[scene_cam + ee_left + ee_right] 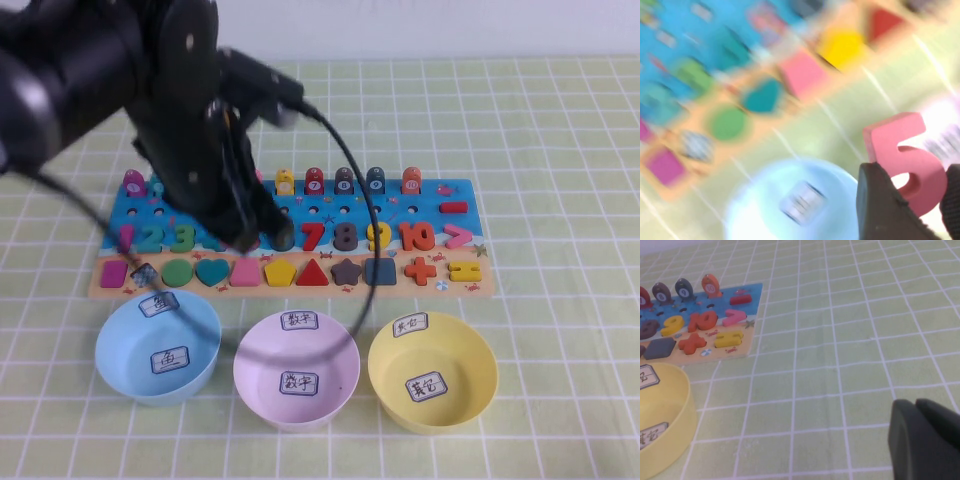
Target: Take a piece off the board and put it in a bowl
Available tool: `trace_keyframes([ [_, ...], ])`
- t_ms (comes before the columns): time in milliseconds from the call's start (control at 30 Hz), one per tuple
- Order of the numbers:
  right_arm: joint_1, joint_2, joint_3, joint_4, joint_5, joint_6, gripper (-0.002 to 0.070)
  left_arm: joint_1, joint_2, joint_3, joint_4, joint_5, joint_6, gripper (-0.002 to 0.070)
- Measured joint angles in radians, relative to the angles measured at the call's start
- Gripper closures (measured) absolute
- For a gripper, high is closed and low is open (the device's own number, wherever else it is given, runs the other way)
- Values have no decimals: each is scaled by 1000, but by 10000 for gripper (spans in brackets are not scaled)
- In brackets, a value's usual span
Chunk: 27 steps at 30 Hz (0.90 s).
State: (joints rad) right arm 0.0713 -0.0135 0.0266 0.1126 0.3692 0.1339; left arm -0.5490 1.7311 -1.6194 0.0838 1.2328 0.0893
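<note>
Left gripper (912, 200) is clenched on the pink-red "5" (905, 160), the digit pinched between two dark fingers (880, 205) and clear of the board (290, 290); in the high view this gripper hangs over the board's middle rows, at about 11 o'clock from the pale lilac bowl (296, 368). Left wrist view shows the light blue bowl (795, 200) below the lifted digit and a pale lilac blur at its edge beside the "5", likely the target bowl. Right gripper (925, 440) sits low over the bare green-checked worktop (850, 340), off toward 3 o'clock from the yellow bowl (662, 425); its fingers appear pressed together on nothing, and it does not show in the high view. Risks, as judgement: only the lower part of the "5" is held, so a quick swing could twist or slip it out; the blue bowl lies close by at 9 o'clock of the lilac one, so an early release would drop the digit in the wrong bowl or on the worktop; the dangling cable (365, 260) loops across the lilac bowl's rim and could snag. Hidden: the arm covers the "5" and its empty slot in the high view; the left wrist view is heavily smeared, so board details and bowl labels there cannot be read.
</note>
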Motion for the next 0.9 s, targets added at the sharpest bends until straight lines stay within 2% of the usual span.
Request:
trace_keyframes([
  [167, 0, 0, 0, 0, 0, 0, 694, -117, -108, 179, -27, 6, -12, 459],
  [333, 0, 0, 0, 0, 0, 0, 694, -194, -98, 230, -39, -14, -28, 459],
  [500, 0, 0, 0, 0, 0, 0, 694, -211, -37, 230, -39, -105, -34, 459],
  [900, 0, 0, 0, 0, 0, 0, 694, -211, 129, 230, -32, -161, -7, 459],
])
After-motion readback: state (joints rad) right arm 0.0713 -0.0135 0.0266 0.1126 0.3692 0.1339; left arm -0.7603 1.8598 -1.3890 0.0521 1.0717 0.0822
